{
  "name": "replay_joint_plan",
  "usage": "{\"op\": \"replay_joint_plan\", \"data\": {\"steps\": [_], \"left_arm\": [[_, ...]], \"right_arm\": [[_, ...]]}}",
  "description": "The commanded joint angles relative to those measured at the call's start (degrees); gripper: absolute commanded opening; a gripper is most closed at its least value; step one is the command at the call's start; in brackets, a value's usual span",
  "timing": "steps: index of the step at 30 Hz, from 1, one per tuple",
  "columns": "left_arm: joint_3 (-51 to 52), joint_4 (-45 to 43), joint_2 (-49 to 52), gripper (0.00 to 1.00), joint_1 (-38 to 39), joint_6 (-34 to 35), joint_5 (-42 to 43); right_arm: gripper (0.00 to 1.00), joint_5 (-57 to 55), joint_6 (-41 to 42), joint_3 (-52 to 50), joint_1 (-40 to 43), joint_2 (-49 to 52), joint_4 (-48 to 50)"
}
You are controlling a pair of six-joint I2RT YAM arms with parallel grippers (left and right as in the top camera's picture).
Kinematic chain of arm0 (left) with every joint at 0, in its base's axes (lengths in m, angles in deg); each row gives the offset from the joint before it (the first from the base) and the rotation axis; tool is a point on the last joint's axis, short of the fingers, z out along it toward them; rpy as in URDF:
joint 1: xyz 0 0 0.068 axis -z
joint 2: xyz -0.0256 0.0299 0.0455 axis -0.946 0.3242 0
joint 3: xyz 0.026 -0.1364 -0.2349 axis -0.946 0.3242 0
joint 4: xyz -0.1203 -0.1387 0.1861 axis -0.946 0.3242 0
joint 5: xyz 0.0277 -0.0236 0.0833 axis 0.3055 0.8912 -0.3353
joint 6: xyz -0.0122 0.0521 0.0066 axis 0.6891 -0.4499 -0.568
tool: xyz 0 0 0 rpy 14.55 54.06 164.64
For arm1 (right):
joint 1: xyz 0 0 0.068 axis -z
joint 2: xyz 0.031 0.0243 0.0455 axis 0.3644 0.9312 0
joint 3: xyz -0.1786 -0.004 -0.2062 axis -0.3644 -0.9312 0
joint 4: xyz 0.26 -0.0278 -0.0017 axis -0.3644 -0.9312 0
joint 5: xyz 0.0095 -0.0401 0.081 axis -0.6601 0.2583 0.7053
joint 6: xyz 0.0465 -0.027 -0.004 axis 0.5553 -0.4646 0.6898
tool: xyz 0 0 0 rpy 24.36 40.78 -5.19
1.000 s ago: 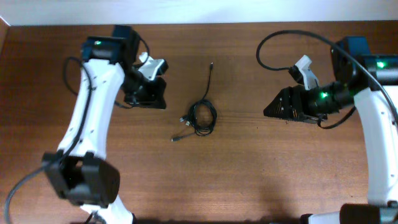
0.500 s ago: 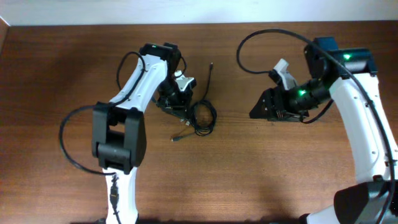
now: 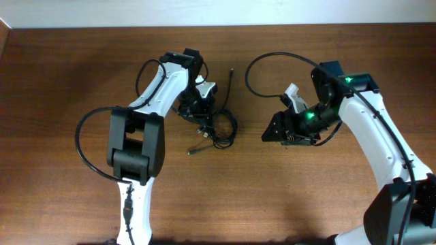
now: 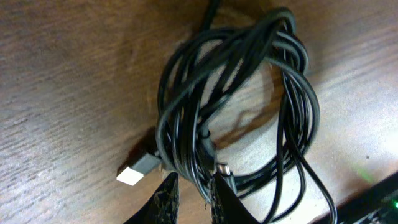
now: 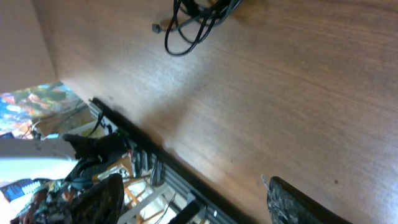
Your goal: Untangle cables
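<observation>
The cables (image 3: 223, 129) are thin black cords coiled in a small tangled bundle at the table's middle. One strand runs up to a plug (image 3: 231, 70), and another plug (image 3: 193, 151) lies at the lower left. In the left wrist view the coil (image 4: 236, 99) fills the frame, with a grey-and-white USB plug (image 4: 134, 173) beside it. My left gripper (image 3: 202, 117) is at the bundle's left edge, its fingers (image 4: 193, 200) closed narrowly round several strands. My right gripper (image 3: 269, 134) is open and empty, right of the bundle. Its view (image 5: 199, 202) shows the cables (image 5: 193, 25) far off.
Thicker black arm cables loop over the table behind each arm (image 3: 262, 64). The brown wooden table (image 3: 306, 190) stretches bare toward the front. The table's edge and a metal frame (image 5: 161, 174) show in the right wrist view.
My left arm has swung right and brought its gripper down onto the bundle's left side. My right arm has moved left, toward the bundle. The cables lie about where they were.
</observation>
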Motion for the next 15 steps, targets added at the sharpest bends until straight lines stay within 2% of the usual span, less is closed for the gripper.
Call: {"op": "replay_joint_plan", "data": {"steps": [1, 3, 4, 5, 8, 10, 15], "left_arm": [[3.08, -1.33, 0.74, 0.19, 0.46, 5.07, -0.37], [5.18, -3.04, 0.74, 0.18, 0.70, 5.03, -0.42], [6.05, -3.93, 0.74, 0.13, 0.72, 5.01, -0.42], [7.06, -5.18, 0.74, 0.00, 0.72, 4.70, -0.39], [7.78, -6.32, 0.74, 0.00, 0.72, 1.18, -0.09], [7.61, -5.51, 0.66, 0.00, 0.72, -7.30, 1.57], [7.56, -3.19, 0.61, 0.00, 0.70, -17.49, 4.87]], "right_arm": [[0.74, 0.13, 3.15, -1.64, -0.63, 0.09, 1.99], [0.74, 0.13, 3.56, -2.36, -0.63, 0.09, 4.26], [0.74, 0.09, 4.17, -2.82, -0.63, 0.09, 5.49], [0.74, -0.09, 5.68, -3.34, -0.63, 0.09, 6.71], [0.71, -0.11, 9.09, -5.20, -0.66, 0.09, 9.88], [0.68, -0.11, 9.11, -6.58, -0.66, 0.09, 11.23], [0.66, -0.11, 10.88, -9.88, -0.66, 0.09, 13.84]]}}
